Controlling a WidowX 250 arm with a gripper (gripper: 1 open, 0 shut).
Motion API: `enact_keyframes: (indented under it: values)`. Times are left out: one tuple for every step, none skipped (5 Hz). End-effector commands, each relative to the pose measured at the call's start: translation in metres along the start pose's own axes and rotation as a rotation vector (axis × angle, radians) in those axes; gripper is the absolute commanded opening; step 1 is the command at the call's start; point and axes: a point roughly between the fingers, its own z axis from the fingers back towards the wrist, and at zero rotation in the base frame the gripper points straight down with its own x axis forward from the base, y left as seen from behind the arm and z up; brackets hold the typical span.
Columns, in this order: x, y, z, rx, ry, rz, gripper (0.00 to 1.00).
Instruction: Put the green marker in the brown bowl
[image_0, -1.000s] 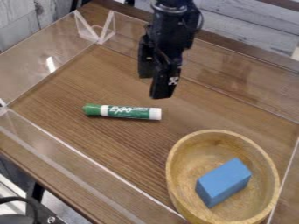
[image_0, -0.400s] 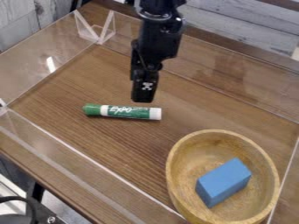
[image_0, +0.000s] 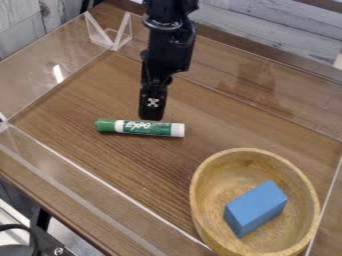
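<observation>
"Where's the marker?"

"Left of centre in the frame, flat on the table, lying crosswise. That's the marker, green cap to the left, nothing gripping it."

"And the gripper?"

"Just beyond it, upper middle of the frame. I've got the gripper with its jaws spread wide, nothing between them. Tips look close to the barrel, but I can't tell from this view how high they are."

"So we're on the approach?"

"Approach, yes, I'd call it that. Pick-up still to do, then the drop. Next I want to come toward the near side of the frame, get the jaws astride the barrel around its middle, then go down and close. Come down short and I'd knock it or pinch only an edge."

"Where does it go after that?"

"Lower right, the bowl. There's a blue block sitting inside, so once I've lifted, I'll carry it across and aim for the open floor of the bowl, toward its upper left."
</observation>
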Motion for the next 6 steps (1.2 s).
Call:
enact_keyframes:
  values:
    - [-0.008,0.006,0.011,0.059,-0.031,-0.004,1.0]
    - [-0.012,0.007,0.005,0.055,-0.04,-0.002,1.0]
    - [-0.016,0.008,-0.002,0.055,-0.05,-0.003,1.0]
    - [-0.019,0.01,-0.01,0.056,-0.057,0.002,1.0]
    - [-0.021,0.011,-0.016,0.058,-0.066,0.009,1.0]
    - [-0.022,0.012,-0.023,0.062,-0.075,0.011,1.0]
